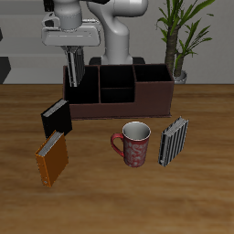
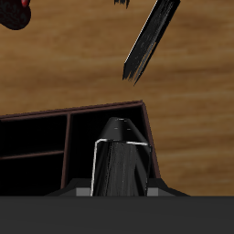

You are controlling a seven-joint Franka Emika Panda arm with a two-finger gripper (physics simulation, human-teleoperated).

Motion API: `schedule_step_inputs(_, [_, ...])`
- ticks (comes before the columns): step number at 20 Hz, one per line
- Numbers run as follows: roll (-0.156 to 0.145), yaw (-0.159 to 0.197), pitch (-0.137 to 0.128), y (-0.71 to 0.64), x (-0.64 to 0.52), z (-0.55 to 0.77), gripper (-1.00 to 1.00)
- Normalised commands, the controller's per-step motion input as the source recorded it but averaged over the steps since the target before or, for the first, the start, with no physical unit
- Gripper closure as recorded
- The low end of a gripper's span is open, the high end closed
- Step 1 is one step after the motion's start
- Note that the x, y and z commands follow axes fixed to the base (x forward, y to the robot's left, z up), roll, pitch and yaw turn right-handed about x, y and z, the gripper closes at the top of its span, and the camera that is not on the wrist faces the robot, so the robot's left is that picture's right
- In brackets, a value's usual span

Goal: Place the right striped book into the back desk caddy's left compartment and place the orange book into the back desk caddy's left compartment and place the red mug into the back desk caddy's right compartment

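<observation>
My gripper [image 1: 72, 53] is shut on a striped book [image 1: 73, 69] and holds it upright over the dark brown desk caddy [image 1: 137, 102], at the end compartment nearest the black book. The book's lower end is at about rim height. In the wrist view the held book [image 2: 121, 155] hangs over that compartment's opening. The orange book [image 1: 52, 158] stands upright near the table's front. The red mug [image 1: 134, 144] stands upright in front of the caddy; only its edge shows in the wrist view [image 2: 13, 13].
A black book [image 1: 56, 116] stands upright just in front of the caddy's end, also in the wrist view [image 2: 151, 41]. A second striped book [image 1: 174, 140] stands beside the mug. A potted plant [image 1: 178, 37] stands behind the caddy.
</observation>
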Motion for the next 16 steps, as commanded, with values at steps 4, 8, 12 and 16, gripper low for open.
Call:
schedule_step_inputs(4, [-0.007,0.016,0.045,0.0,0.07,-0.2,1.0])
schedule_step_inputs(8, [-0.016,0.045,0.034,0.03,0.02,-0.15,1.0])
schedule_step_inputs(12, [-0.006,0.05,0.014,0.03,-0.01,-0.06,1.0])
schedule_step_inputs(16, [-0.006,0.047,-0.006,0.0,-0.01,-0.01,1.0])
